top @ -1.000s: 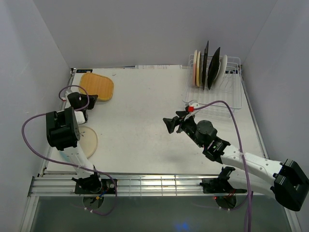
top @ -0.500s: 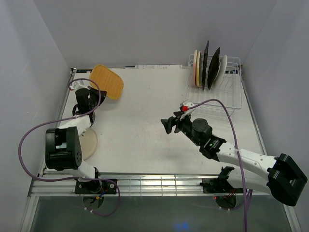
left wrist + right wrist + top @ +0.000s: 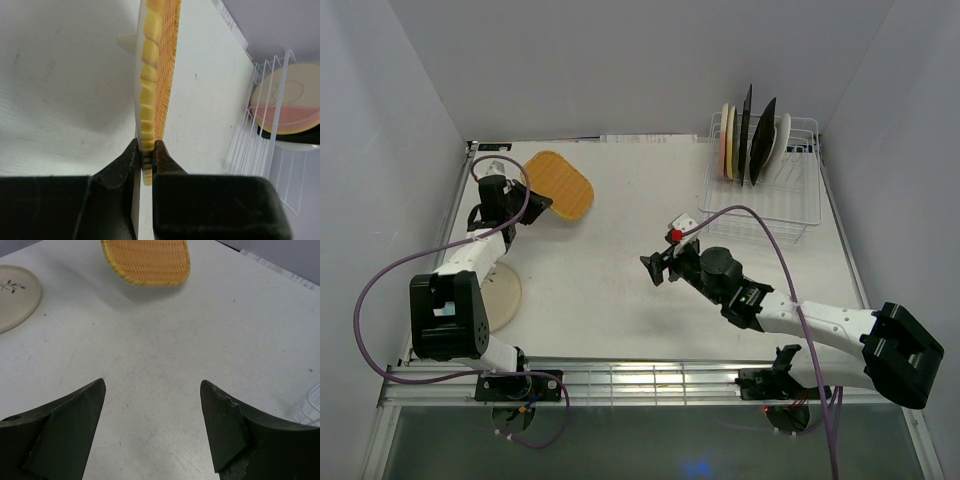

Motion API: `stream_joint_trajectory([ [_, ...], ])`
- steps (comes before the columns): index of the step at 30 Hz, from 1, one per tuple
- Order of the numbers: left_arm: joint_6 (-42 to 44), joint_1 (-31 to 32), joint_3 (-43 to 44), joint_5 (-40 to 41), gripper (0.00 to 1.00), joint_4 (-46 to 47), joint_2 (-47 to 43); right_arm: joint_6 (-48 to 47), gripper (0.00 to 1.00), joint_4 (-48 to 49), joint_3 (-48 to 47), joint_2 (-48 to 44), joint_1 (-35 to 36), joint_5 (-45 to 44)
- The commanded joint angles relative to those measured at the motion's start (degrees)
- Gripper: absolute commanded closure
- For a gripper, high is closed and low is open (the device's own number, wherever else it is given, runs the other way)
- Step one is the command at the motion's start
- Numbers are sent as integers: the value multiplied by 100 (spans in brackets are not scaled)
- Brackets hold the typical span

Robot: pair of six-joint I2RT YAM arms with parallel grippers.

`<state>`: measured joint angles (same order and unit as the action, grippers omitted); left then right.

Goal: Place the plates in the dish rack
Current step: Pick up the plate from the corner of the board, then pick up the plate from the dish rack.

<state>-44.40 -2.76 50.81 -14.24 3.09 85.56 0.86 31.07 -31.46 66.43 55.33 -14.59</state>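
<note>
Just raised off the table point(image 3: 620, 200) and swung rightward: square orange ribbed plate point(image 3: 563, 186), pinched edgewise in left claw point(image 3: 145, 150), well short of white wire dish rack point(image 3: 790, 205). Right claw point(image 3: 152, 384) spread, empty.

White, faintly scuffed table point(image 3: 620, 200). Carries a wire rack point(image 3: 770, 200) at the far right corner, close by the wall, and a cream plate point(image 3: 505, 295) lying flat near the left edge, partly hidden.
</note>
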Motion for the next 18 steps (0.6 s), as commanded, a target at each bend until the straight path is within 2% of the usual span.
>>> stream_joint_trajectory([
  [1, 98, 48, 448, -737, 100, -466, -268, -604, 18, 224, -386, 194, 372, -534],
  [9, 265, 127, 500, -1632, 100, -792, -426, -1588, 17, 250, -949, 1204, 1277, -1581],
  [13, 353, 189, 562, -2065, 100, -959, -426, -2212, 20, 731, -1090, 1583, 1673, -2450],
  [18, 546, 189, 737, -2442, 100, -1232, -382, -2600, 21, 936, -1186, 1934, 1779, -2602],
])
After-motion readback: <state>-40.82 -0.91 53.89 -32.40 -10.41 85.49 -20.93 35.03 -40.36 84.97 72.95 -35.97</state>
